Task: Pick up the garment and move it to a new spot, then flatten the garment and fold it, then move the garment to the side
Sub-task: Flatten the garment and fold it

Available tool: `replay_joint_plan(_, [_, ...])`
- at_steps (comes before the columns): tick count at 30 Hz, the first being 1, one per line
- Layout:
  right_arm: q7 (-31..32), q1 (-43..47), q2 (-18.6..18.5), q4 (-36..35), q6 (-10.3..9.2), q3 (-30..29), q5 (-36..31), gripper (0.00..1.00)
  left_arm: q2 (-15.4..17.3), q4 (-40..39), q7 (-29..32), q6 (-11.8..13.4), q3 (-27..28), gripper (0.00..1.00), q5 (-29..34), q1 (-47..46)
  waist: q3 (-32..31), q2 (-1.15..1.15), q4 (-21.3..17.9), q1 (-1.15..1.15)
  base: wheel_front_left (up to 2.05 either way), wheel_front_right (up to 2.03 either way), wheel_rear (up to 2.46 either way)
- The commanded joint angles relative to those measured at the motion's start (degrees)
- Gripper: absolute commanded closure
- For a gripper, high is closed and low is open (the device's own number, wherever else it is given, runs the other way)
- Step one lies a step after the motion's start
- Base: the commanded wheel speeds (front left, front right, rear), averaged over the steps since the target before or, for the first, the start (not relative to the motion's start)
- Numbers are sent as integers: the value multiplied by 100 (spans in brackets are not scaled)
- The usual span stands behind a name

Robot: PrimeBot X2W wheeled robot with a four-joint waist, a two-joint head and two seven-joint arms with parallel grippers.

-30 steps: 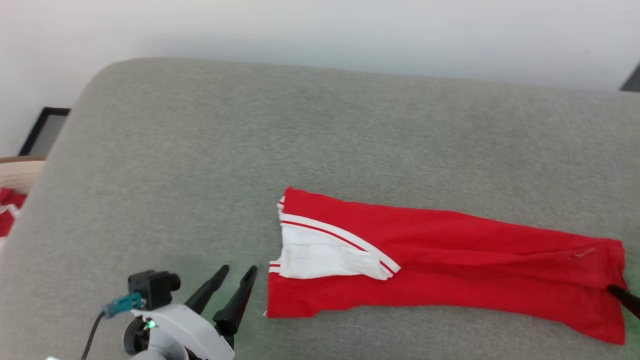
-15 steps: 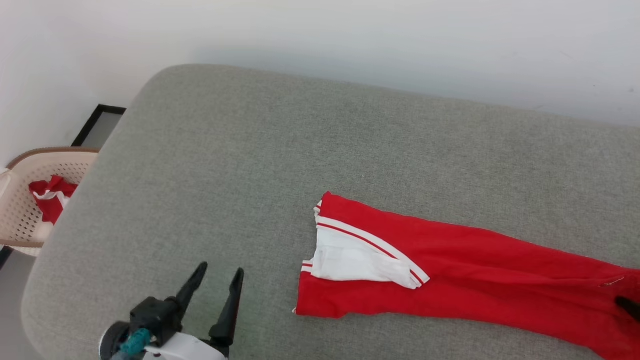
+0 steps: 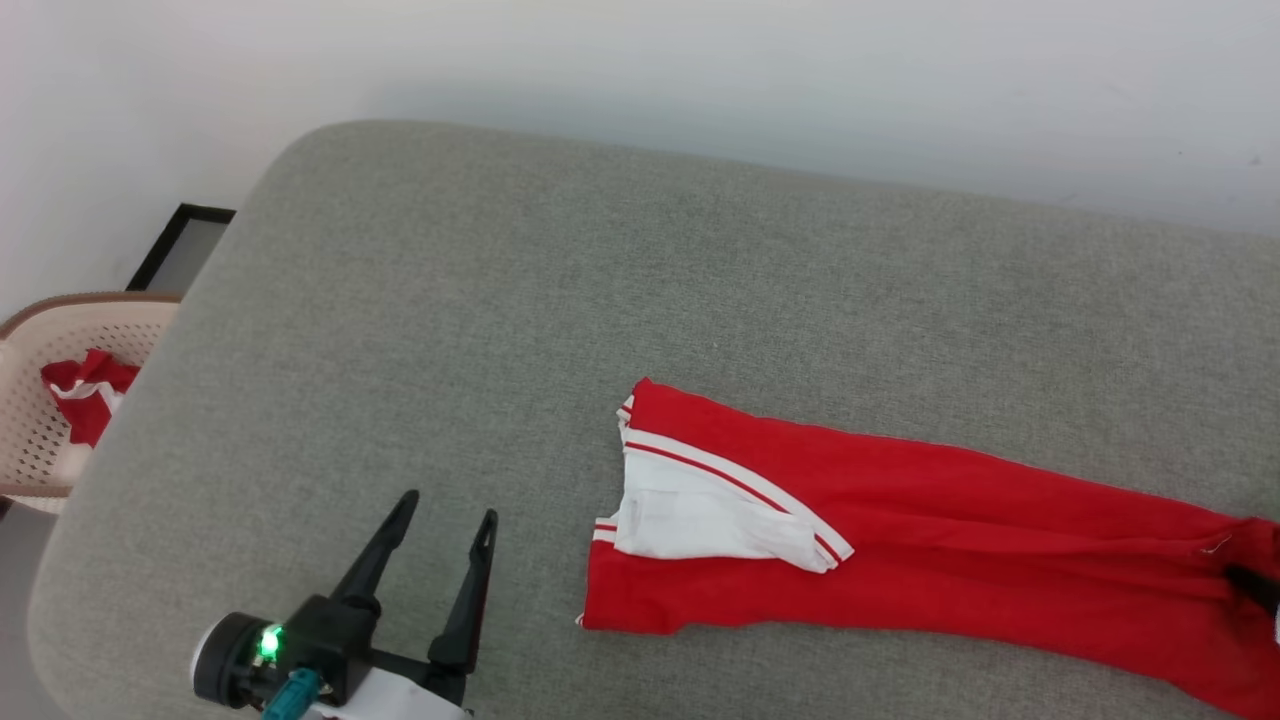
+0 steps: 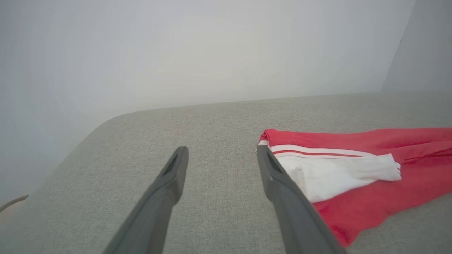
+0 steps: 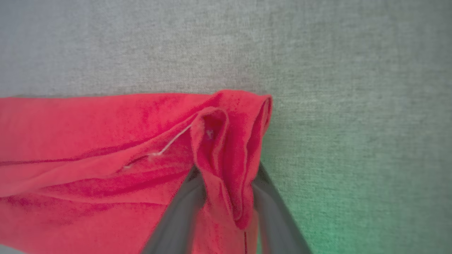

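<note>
The garment (image 3: 900,530) lay folded into a long red strip along the near side of the grey cushion (image 3: 640,280), with its white sleeve (image 3: 700,520) on top at the end nearer the cushion's middle. The right gripper (image 5: 227,173) was clamped on a bunched ridge of cloth at the strip's other end. The left gripper (image 3: 449,505) hovered over the cushion's near left part, fingers spread apart and holding nothing.

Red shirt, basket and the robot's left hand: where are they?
Red shirt (image 3: 900,520): head view, its red middle.
Basket (image 3: 28,440): head view, its pale holey side.
Left hand (image 3: 448,507): head view, between its two fingertips.
</note>
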Motion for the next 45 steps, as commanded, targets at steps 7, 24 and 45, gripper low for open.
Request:
replay_joint_plan(7, [-182, -20, -9, -50, -12, -300, -54, 100, -133, -51, 2, -143, 337, 0, 239, 155, 61, 0, -182, 0, 0, 0, 0])
replay_joint_plan(24, [-801, -75, -1298, 480, -8, -1897, -642, 100, -276, -163, 2, -278, 711, 0, 432, 58, 412, 0, -882, 0, 0, 0, 0])
replay_joint_plan(45, [1257, 643, 293, -4390, -8, -177, -746, 100, -507, -48, 2, -290, 593, 0, 271, 253, 91, 0, -555, 0, 0, 0, 0])
